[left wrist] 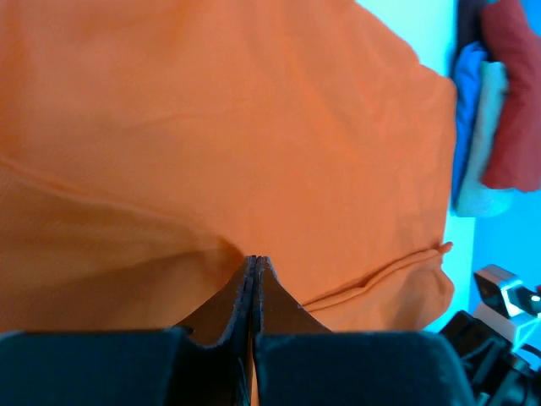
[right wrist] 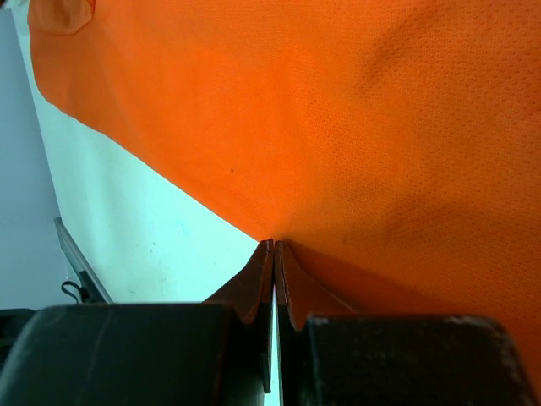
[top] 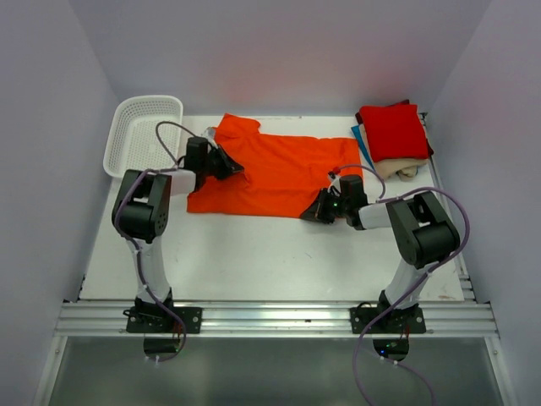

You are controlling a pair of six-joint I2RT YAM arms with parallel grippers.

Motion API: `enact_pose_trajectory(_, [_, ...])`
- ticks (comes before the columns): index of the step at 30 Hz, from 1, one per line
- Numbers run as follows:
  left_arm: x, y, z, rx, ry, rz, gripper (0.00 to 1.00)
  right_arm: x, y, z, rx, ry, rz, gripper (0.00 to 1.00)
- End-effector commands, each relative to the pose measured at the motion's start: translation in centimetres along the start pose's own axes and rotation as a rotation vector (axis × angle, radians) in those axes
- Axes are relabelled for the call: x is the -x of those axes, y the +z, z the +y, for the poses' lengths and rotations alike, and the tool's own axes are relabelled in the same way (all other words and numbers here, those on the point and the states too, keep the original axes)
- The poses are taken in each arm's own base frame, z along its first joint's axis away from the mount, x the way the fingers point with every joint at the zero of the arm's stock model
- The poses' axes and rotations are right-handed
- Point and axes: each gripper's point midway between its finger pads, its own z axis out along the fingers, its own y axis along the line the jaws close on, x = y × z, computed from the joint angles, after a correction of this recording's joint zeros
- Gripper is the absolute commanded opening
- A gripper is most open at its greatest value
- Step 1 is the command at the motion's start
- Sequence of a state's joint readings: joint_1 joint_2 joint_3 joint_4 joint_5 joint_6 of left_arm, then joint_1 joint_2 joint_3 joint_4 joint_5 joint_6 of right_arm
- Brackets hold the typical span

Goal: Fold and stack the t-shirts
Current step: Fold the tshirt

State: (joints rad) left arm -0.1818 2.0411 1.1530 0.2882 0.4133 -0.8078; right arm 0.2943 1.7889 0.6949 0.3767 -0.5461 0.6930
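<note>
On the white table (top: 254, 254) the orange t-shirt (top: 279, 173) lies spread; expect light, limp cloth. Your left gripper (top: 226, 165) and right gripper (top: 317, 210), pressed together, pinch its edges; hold hems.

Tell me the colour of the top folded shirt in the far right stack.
Red. The top folded shirt shows best in the top external view.

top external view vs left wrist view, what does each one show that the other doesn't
Only top external: the white plastic mesh basket at the far left and the metal mounting rail. Only left wrist: how the left gripper meets shut, cloth creases converging on its tips. Both: the bright orange short-sleeved cloth t-shirt spread flat, and the stack of folded shirts, red on top.
</note>
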Motion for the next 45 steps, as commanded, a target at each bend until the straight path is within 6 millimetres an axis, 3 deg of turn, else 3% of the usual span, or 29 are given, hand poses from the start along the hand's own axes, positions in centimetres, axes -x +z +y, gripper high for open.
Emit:
enact_pose_trajectory(1, [5.4,-2.8,-6.6,-0.186,0.117,-0.131,0.01,0.5,-1.0,1.3,0.031,-0.064,-0.027,0.0])
enact_pose_trajectory(2, [6.8,-4.3,-8.5,-0.214,0.144,-0.171,0.13,0.8,-1.2,2.0,0.056,-0.08,-0.029,0.0])
enact_pose_trajectory(4, [8.6,-5.9,-9.9,-0.196,0.186,-0.233,0.31,2.2,-2.2,4.0,0.092,-0.125,-0.068,0.0])
enact_pose_trajectory(5, [9.9,-7.3,-11.2,-0.177,0.203,-0.262,0.51,2.8,-2.6,4.8,0.103,-0.149,-0.08,0.0])
enact_pose_trajectory(7, [12.7,-8.5,-11.4,-0.066,0.244,-0.328,0.68,4.9,-3.7,6.5,0.082,-0.2,-0.121,0.47])
enact_pose_trajectory(8, [13.6,-8.6,-11.2,-0.028,0.257,-0.343,0.73,5.5,-4.1,7.2,0.082,-0.22,-0.122,0.47])
enact_pose_trajectory(9, [14.5,-8.6,-10.8,0.016,0.263,-0.358,0.76,6.6,-4.4,7.3,0.043,-0.235,-0.151,0.62])
enact_pose_trajectory(10, [14.1,-7.4,-7.8,0.126,0.243,-0.306,0.77,8.1,-5.1,8.2,0.008,-0.262,-0.158,0.69])
enact_pose_trajectory(11, [16.5,-7.8,-8.8,0.129,0.248,-0.34,0.76,9.6,-5.6,7.8,-0.071,-0.273,-0.192,0.75])
enact_pose_trajectory(12, [17.2,-7.4,-8.2,0.153,0.245,-0.327,0.76,11.1,-6.5,8.6,-0.127,-0.281,-0.189,0.76])
enact_pose_trajectory(14, [17.7,-5.1,-5.9,0.208,0.21,-0.244,0.71,12.8,-6.8,7.5,-0.246,-0.309,-0.192,0.77])
enact_pose_trajectory(15, [17.2,-4.2,-5.5,0.197,0.198,-0.19,0.68,14.1,-7.3,6.4,-0.338,-0.308,-0.219,0.76])
enact_pose_trajectory(16, [15.5,-2.6,-3.4,0.223,0.162,-0.099,0.64,15.3,-8.0,6.8,-0.383,-0.316,-0.223,0.73])
enact_pose_trajectory(19, [13.5,-2.2,-4.6,0.126,0.146,-0.026,0.33,16.1,-6.9,4.9,-0.475,-0.307,-0.181,0.1])
enact_pose_trajectory(20, [10.5,-1.9,-2.6,0.139,0.115,0.031,0.1,16.1,-6.4,4.4,-0.488,-0.293,-0.163,0.0])
enact_pose_trajectory(21, [9.1,-2.2,-3.1,0.094,0.11,0.047,0.01,15.5,-5.3,3.4,-0.496,-0.28,-0.127,0.0])
enact_pose_trajectory(22, [9.7,-3.6,-5.1,0.033,0.144,-0.008,0.0,14.9,-4.5,3.0,-0.48,-0.258,-0.102,0.0])
enact_pose_trajectory(23, [6.2,-3.8,-2.8,0.056,0.108,0.047,0.0,14.4,-4.0,2.6,-0.475,-0.244,-0.089,0.0])
enact_pose_trajectory(24, [5.7,-5.5,-4.7,-0.008,0.12,0.033,0.0,13.4,-2.9,1.4,-0.47,-0.225,-0.069,0.0])
enact_pose_trajectory(25, [3.1,-5.7,-3.2,-0.027,0.107,0.055,0.0,12.7,-2.3,1.2,-0.447,-0.2,-0.055,0.0])
enact_pose_trajectory(28, [1.3,-7.4,-3.5,-0.09,0.122,0.024,0.0,10.9,-0.9,-0.6,-0.436,-0.157,-0.028,0.0])
enact_pose_trajectory(35, [-1.2,-7.2,-1.1,-0.057,0.09,0.068,0.0,8.5,0.2,-2.8,-0.442,-0.12,0.004,0.0])
enact_pose_trajectory(41, [-2.5,-7.3,1.2,0.029,0.079,0.088,0.0,7.4,-0.9,-4.4,-0.505,-0.135,0.017,0.0])
enact_pose_trajectory(45, [-3.5,-7.6,4.2,0.163,0.074,0.106,0.0,5.8,-1.6,-5.7,-0.549,-0.125,0.039,0.0])
